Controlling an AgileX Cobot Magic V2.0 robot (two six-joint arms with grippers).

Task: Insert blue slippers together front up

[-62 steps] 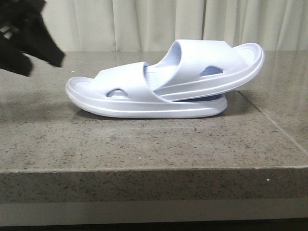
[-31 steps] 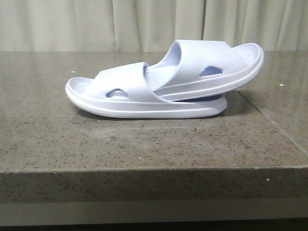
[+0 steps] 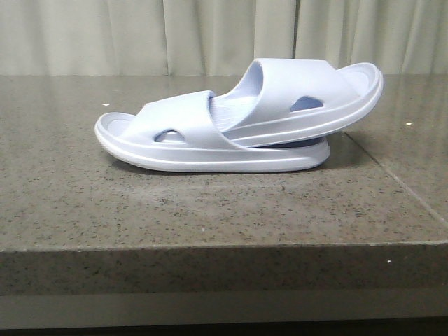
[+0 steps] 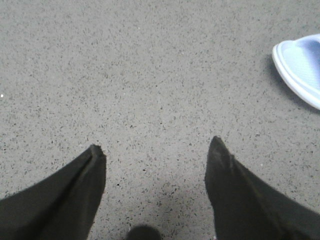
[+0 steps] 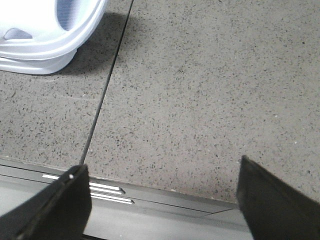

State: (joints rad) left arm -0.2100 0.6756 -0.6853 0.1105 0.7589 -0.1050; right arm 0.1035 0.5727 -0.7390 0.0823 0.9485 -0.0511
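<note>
The two pale blue slippers sit nested on the grey stone table. The lower slipper lies flat. The upper slipper has its front pushed under the lower one's strap and its back end tilted up at the right. Neither gripper shows in the front view. My left gripper is open and empty above bare table, with one slipper's end off to the side. My right gripper is open and empty over the table's front edge, with the stacked slipper ends in the corner of its view.
A seam crosses the stone table right of the slippers and shows in the right wrist view. Pale curtains hang behind. A dark metal rail runs below the table's front edge.
A second ago a black arm showed at the upper left of the front view; it has withdrawn out of view. The slippers have not moved.
</note>
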